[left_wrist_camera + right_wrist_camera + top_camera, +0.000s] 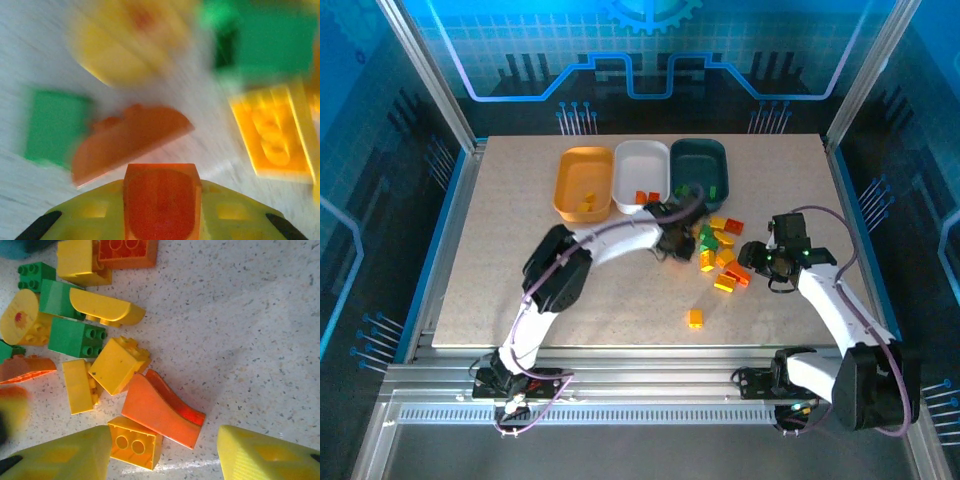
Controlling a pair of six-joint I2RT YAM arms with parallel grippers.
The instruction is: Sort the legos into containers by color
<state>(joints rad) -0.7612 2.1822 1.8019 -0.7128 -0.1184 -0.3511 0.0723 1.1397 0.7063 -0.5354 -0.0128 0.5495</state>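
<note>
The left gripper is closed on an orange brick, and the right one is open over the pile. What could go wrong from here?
1. The orange brick seems held only at the tips of the left gripper; it may slip before reaching the white tray.
2. Both grippers work at one pile, so the arms might collide.
3. The right gripper is open over an orange slope touching a yellow brick; closing may drag both.

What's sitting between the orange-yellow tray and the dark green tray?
The white tray, holding a few orange-red bricks; the top view shows it.
</note>
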